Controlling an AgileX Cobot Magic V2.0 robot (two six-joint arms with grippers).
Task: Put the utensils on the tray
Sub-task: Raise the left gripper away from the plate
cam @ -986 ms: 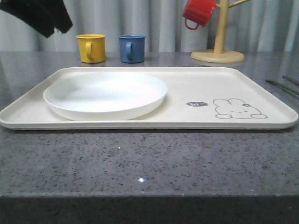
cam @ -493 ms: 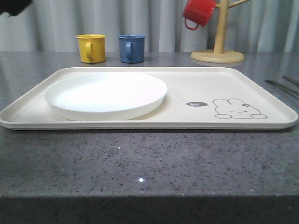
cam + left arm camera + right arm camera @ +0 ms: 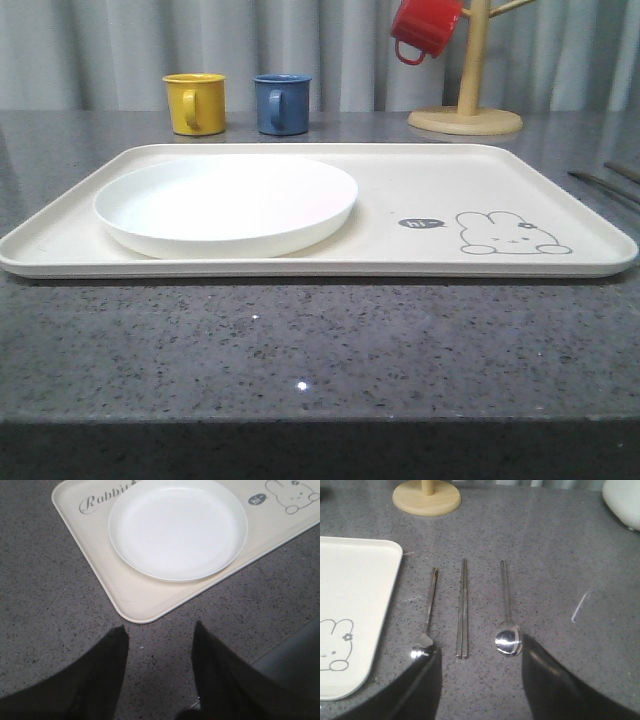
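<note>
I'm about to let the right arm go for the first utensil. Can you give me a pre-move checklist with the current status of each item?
1. Right gripper open, nothing between its fingers: ok.
2. Fork, chopsticks and spoon lying apart from each other on the counter: ok.
3. Utensils off the tray, so all three remain to be moved: ok.
4. Free tray surface beside the plate, around the rabbit drawing: ok.
5. Left gripper open, over the counter off the tray's corner: ok.
6. Which utensil the right gripper is aimed at: cannot tell.
</note>
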